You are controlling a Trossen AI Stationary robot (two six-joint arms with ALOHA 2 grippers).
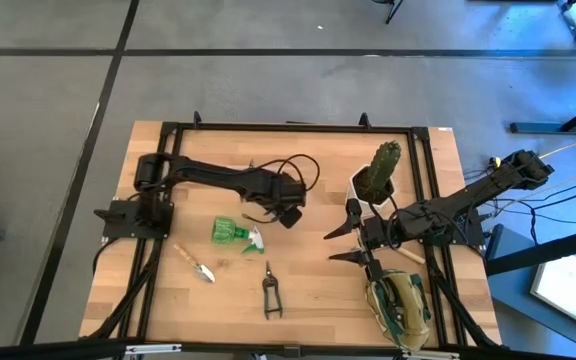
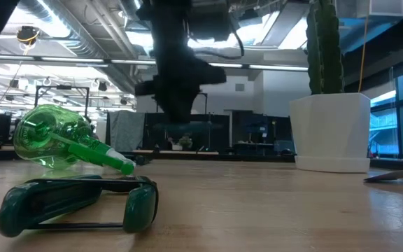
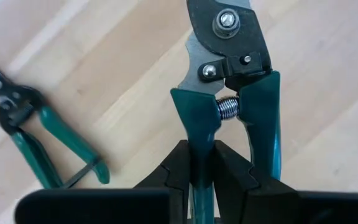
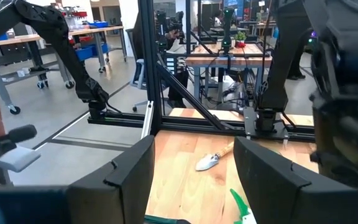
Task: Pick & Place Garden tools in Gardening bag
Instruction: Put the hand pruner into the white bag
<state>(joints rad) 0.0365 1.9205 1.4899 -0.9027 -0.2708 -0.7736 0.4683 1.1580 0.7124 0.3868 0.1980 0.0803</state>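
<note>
While no writing is readable, the left gripper point(image 3: 202, 163) clamps one handle of pruning shears point(image 3: 229, 74); the right gripper point(image 4: 194, 177) stands apart, a trowel point(image 4: 213, 158) beyond its fingers.

The wooden table point(image 1: 308, 290) carries spray bottle point(image 1: 236, 233), trowel point(image 1: 196, 264), shears point(image 1: 270, 292), potted cactus point(image 1: 380, 170) (upright), gardening bag point(image 1: 400, 308).

Trowel point(image 1: 200, 268) left of shears point(image 1: 270, 293)

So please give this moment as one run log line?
left hand: shut on pruning shears, lifted | right hand: open, beside gardening bag | on table: spray bottle, trowel, second shears
</note>
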